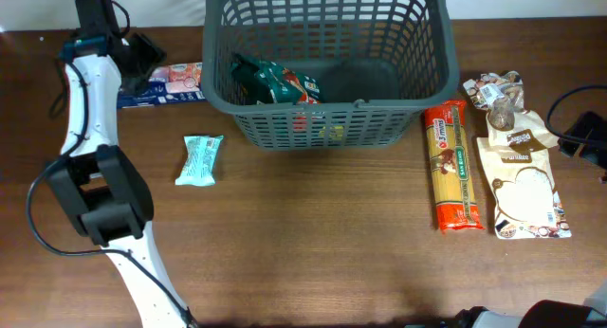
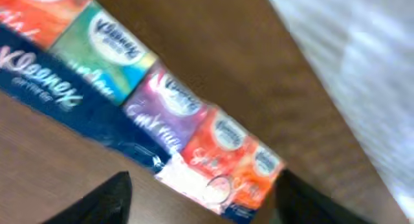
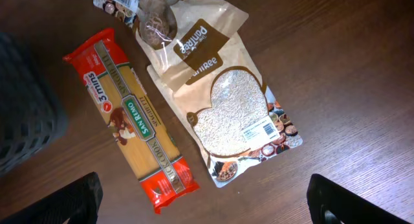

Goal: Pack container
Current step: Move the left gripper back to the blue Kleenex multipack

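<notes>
The container, a large dark grey basket [image 1: 327, 127], stands at the back centre, with a dark green packet [image 1: 275, 82] lying inside. Its slotted wall shows at the left edge of the right wrist view [image 3: 26, 114]. My left gripper [image 1: 142, 53] is open and empty, hovering over a Kleenex tissue multipack [image 1: 166, 82] left of the basket. In the left wrist view the fingers [image 2: 207, 208] straddle the pack's orange end [image 2: 162, 101]. My right gripper [image 3: 207, 204] is open and empty above the table, near a spaghetti pack [image 3: 132, 117] and a grain pouch [image 3: 233, 114].
A teal packet [image 1: 200, 159] lies left of the basket's front. The spaghetti [image 1: 450, 167] and the grain pouch [image 1: 522, 186] lie right of the basket, with a brown pouch [image 1: 517, 134] and a small clear bag [image 1: 495, 89] behind them. The right arm [image 1: 586, 136] is at the right edge.
</notes>
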Motion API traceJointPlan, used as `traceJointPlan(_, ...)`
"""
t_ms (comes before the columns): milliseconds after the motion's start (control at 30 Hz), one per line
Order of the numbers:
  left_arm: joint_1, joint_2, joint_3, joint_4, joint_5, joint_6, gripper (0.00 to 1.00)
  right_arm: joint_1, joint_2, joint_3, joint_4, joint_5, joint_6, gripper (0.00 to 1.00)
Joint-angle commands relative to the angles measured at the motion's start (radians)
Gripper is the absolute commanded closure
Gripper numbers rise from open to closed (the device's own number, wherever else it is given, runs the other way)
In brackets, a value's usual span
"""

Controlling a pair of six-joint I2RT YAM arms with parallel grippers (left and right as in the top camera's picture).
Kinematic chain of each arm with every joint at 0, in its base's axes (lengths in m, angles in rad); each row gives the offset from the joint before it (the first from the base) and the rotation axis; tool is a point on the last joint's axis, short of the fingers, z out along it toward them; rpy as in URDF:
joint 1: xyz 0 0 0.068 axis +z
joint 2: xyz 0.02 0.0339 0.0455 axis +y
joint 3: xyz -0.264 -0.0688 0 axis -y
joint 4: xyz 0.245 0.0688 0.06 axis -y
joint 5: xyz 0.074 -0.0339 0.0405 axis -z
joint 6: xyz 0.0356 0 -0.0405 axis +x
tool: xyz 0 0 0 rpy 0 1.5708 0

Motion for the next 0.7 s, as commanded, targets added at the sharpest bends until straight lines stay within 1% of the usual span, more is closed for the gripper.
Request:
traceJointPlan(0,-0.023,-0.002,0.003,0.031,-0.008,-0.091,0.14,-0.006,-0.008,0.005,0.000,-0.010,0.002,0.01)
traceJointPlan(33,-0.027,-0.002,0.003,0.037,0.010,-0.099,0.00,-0.006,-0.008,0.005,0.000,-0.009,0.002,0.01)
traceJointPlan(100,-0.031,-0.002,0.003,0.043,0.063,-0.096,0.01,-0.006,-0.008,0.005,0.000,-0.009,0.002,0.01)
traceJointPlan(167,-0.031,-0.002,0.003,0.042,0.068,-0.072,0.01,-0.006,-0.008,0.005,0.000,-0.009,0.002,0.01)
traceJointPlan(200,-0.031,-0.002,0.003,0.042,0.064,-0.071,0.09,-0.006,-0.008,0.005,0.000,-0.010,0.002,0.01)
traceJointPlan(233,-0.031,-0.002,0.003,0.042,0.065,-0.074,0.26,-0.006,-0.008,0.005,0.000,-0.009,0.002,0.01)
traceJointPlan(267,-0.030,-0.002,0.003,0.038,0.064,-0.100,0.34,-0.006,-0.008,0.005,0.000,-0.010,0.002,0.01)
traceJointPlan(300,-0.029,-0.002,0.003,0.025,0.054,-0.156,0.37,-0.006,-0.008,0.005,0.000,-0.009,0.002,0.01)
traceJointPlan(367,-0.027,-0.002,0.003,-0.069,0.007,-0.387,0.38,-0.006,-0.008,0.005,0.000,-0.009,0.002,0.01)
traceJointPlan(400,-0.025,-0.002,0.003,-0.110,-0.008,-0.467,0.38,-0.006,-0.008,0.005,0.000,-0.009,0.002,0.01)
traceJointPlan(433,-0.024,-0.002,0.003,-0.139,-0.015,-0.522,0.38,-0.006,-0.008,0.005,0.000,-0.010,0.002,0.01)
traceJointPlan(533,-0.024,0.001,0.003,-0.187,-0.034,-0.591,0.32,-0.006,-0.008,0.005,0.000,-0.009,0.002,0.01)
traceJointPlan(600,-0.024,0.001,0.003,-0.233,-0.048,-0.660,0.27,-0.006,-0.008,0.005,0.000,-0.009,0.002,0.01)
traceJointPlan(667,-0.024,0.001,0.003,-0.246,-0.061,-0.693,0.24,-0.006,-0.008,0.005,0.000,-0.009,0.002,0.01)
